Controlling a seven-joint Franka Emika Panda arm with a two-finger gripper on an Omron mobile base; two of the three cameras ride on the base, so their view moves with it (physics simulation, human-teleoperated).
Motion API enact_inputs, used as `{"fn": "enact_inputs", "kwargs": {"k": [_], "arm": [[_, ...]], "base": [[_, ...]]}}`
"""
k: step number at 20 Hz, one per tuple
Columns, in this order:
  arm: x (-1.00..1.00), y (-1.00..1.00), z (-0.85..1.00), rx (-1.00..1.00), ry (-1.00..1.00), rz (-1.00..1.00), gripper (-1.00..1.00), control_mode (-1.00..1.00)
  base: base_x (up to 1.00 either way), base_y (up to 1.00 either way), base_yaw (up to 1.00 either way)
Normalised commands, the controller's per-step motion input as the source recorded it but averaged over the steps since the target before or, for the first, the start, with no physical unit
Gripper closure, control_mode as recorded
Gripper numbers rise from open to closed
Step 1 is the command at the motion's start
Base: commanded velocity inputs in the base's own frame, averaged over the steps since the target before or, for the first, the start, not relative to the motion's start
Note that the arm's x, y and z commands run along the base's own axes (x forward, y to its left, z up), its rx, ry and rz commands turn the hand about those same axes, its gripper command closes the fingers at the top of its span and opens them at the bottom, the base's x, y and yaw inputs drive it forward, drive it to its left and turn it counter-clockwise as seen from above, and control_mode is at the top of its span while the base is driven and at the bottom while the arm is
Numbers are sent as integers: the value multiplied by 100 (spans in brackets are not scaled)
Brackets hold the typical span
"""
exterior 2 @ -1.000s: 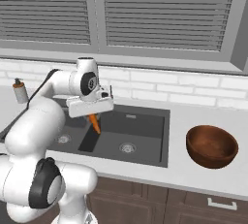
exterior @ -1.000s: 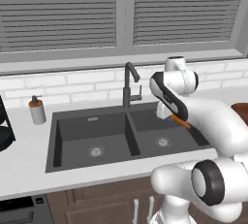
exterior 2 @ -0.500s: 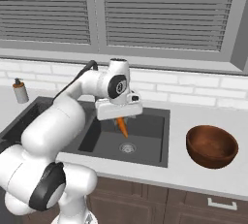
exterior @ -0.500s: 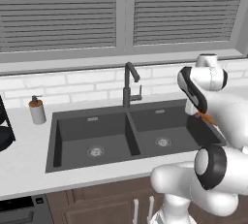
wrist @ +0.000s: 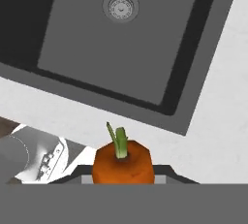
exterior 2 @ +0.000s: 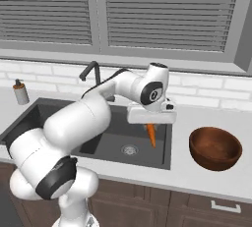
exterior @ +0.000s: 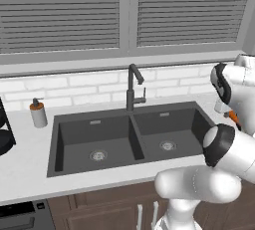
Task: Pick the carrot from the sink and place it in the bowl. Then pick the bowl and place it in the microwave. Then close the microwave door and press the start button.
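Swinging rightward over the sink [exterior 2: 34, 118] since the earlier frame, the white arm [exterior 2: 88, 118] had carried the carrot [exterior 2: 151, 133] from above the right basin's inner side to above its outer edge, nearer the bowl [exterior 2: 215, 147]. The gripper [exterior 2: 150, 123] was pinching the carrot, which hung tip-down between its fingers; in the hand view its leafy top [wrist: 123, 162] stuck out clear of the hand, with the right basin's drain [wrist: 120, 5] beyond. The bowl waited on the counter [exterior 2: 197, 174] just right of the sink. To finish the step well, the arm would likely need to travel on until the carrot hung over the bowl's hollow, then lower before letting go.
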Motion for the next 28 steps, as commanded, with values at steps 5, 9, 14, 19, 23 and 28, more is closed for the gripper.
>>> {"fn": "enact_inputs", "kwargs": {"k": [5,9,14,19,23,28], "arm": [[14,-72,0,8,0,-40,100,-100],[32,-45,0,3,0,-34,100,-100],[21,-36,0,0,0,-25,100,-100],[12,-44,0,-3,0,-23,100,-100],[35,-74,0,0,9,-20,100,-100],[31,-69,-3,2,9,-4,100,-100]], "base": [[0,0,0],[0,0,0],[0,0,0],[0,0,0],[0,0,0],[0,0,0]]}}
